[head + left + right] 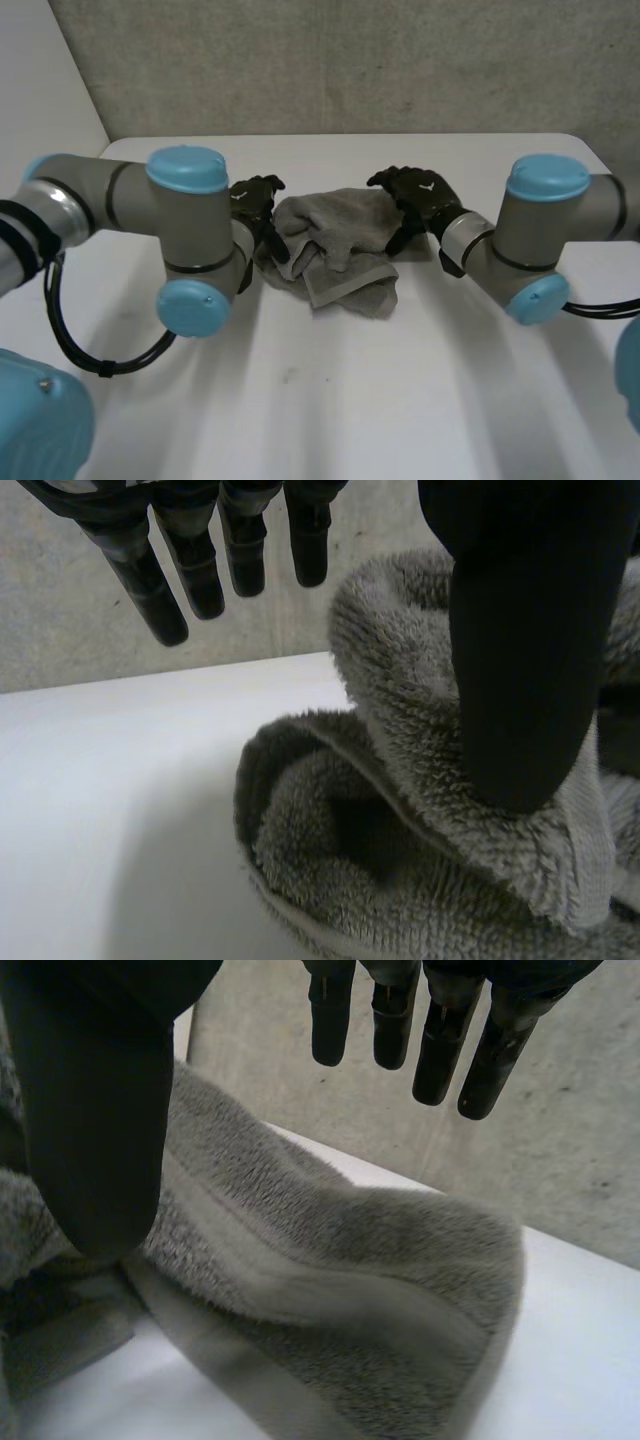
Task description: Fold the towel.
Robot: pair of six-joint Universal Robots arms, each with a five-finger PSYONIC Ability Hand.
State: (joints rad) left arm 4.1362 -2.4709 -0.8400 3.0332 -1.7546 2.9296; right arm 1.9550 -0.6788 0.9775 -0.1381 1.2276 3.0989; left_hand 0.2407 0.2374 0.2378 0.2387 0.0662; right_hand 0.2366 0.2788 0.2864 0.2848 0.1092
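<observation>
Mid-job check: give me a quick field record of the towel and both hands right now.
towel: grey, bunched in a heap on the white table, not folded
left hand: at the towel's left side, fingers straight, thumb on the towel
right hand: at the towel's right side, fingers straight, thumb on the towel
grip: neither hand closed on the towel

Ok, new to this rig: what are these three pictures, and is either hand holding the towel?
The wide picture looks down from between two robot arms at a white table. A crumpled grey towel lies on it, the left hand at its left edge, the right hand at its right. The other two pictures come from cameras on each wrist, looking along the palm. In both, the fingers are straight, off the cloth, the thumb at the towel. Neither hand grips it.
</observation>
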